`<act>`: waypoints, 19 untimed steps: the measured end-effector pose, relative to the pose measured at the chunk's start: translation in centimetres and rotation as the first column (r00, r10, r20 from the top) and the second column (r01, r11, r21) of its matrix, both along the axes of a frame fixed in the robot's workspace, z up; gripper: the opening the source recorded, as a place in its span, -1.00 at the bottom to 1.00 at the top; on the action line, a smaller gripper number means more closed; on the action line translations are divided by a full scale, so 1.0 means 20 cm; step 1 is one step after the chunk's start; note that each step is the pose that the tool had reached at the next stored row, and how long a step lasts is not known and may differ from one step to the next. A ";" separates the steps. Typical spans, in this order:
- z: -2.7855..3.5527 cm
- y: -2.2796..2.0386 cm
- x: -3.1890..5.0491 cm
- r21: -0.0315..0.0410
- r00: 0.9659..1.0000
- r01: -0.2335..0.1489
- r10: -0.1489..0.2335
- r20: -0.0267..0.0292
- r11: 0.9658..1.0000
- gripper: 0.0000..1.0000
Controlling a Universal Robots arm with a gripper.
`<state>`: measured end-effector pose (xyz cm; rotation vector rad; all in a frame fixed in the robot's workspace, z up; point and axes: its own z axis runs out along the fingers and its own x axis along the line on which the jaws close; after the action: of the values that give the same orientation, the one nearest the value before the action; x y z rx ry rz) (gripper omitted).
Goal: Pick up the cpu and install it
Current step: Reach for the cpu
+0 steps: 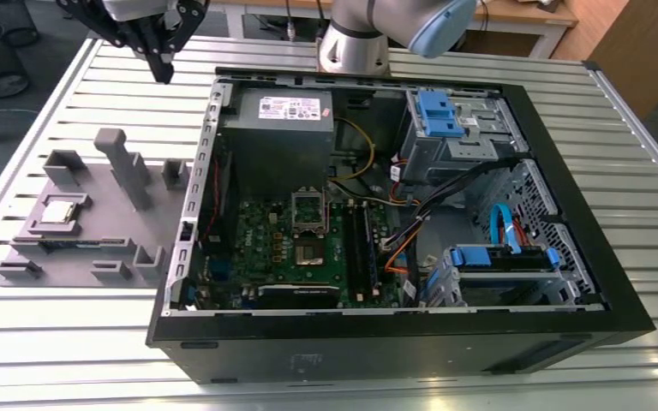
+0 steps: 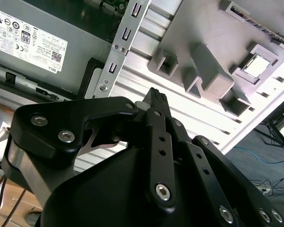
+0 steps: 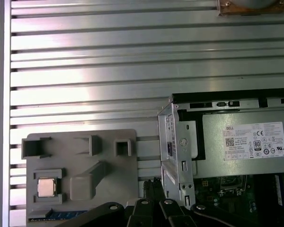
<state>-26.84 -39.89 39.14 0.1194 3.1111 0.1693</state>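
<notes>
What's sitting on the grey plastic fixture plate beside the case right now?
The small square silver-topped cpu lies flat in a raised pocket of the grey plastic fixture plate, uncovered. Grey upright blocks stand beside it. The chip hides the pocket floor.

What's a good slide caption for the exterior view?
Tool poised above the slatted table beside the open computer case; cpu sits in the grey fixture.

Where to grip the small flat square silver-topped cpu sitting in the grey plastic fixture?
Likely two opposite edges, from straight above: the cpu lies flat, metal top up, recessed in a pocket of the grey fixture, so side approach looks blocked.
</notes>
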 end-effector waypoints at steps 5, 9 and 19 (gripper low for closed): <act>0.000 0.000 -0.014 0.000 1.000 0.000 0.000 0.000 1.000 -0.80; 0.000 0.000 -0.023 0.000 1.000 0.000 0.000 0.000 1.000 -0.80; 0.000 0.000 -0.058 0.000 1.000 0.000 0.000 0.000 1.000 -0.80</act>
<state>-28.00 -39.89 39.13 0.1193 3.1110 0.1695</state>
